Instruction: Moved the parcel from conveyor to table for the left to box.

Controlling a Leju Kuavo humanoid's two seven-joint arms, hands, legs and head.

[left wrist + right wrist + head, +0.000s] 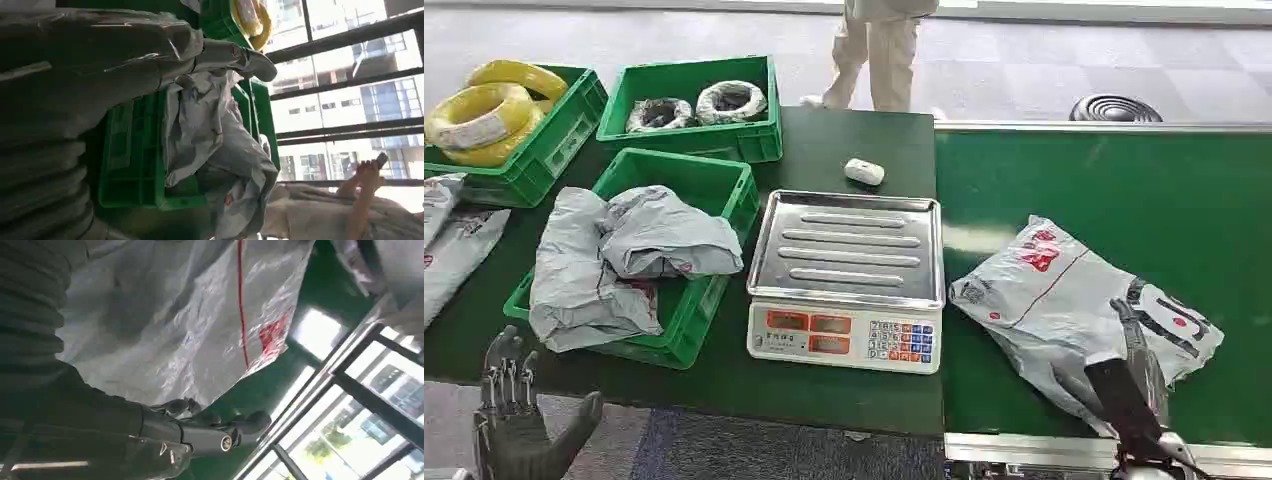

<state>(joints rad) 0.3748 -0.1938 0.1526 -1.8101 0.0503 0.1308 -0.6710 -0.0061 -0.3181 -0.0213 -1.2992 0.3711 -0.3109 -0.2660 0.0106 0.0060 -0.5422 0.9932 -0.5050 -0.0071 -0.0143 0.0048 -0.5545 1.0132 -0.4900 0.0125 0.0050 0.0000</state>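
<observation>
Parcel (1064,300) lies flat on conveyor (1124,190), long axis slanting toward right hand (1129,375) open over its near edge.

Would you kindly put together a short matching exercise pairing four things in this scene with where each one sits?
Things:
1. yellow cable coils
2. grey parcel with red print
3. small white device
4. crumpled grey bags

Places:
A. on the green conveyor belt, at the right hand
B. in the near green crate, beside the scale
C. in the far-left green crate
D. on the dark table, behind the scale

Pairs: 1-C, 2-A, 3-D, 4-B
</observation>
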